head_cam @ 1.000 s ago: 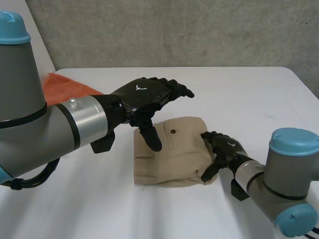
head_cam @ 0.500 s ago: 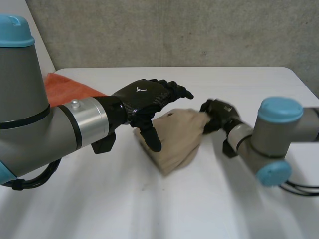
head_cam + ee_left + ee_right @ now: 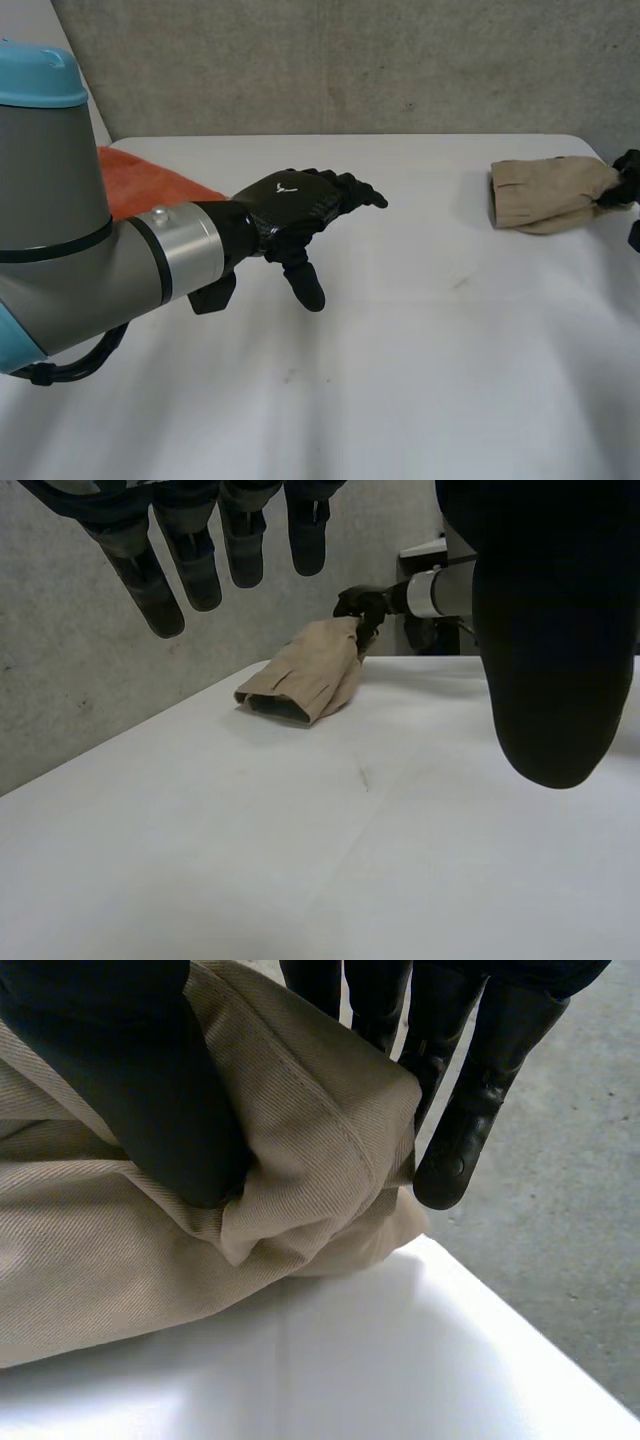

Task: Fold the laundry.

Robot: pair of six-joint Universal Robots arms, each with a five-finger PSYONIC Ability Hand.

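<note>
Right robot hand (image 3: 120,1080) holds the folded beige twill garment (image 3: 545,193) at the far right edge of the white surface (image 3: 400,350), well apart from the left robot hand (image 3: 295,203). The right wrist view shows the grip: thumb on top of the bunched fabric, fingers (image 3: 470,1110) curled behind it, grey floor (image 3: 560,1210) past the surface corner. The left wrist view shows the garment's open layered end facing the left robot hand, which hovers with straight, spread fingers (image 3: 150,570) and holds nothing. The head view adds an orange cloth (image 3: 150,185) behind the left arm (image 3: 60,230).
</note>
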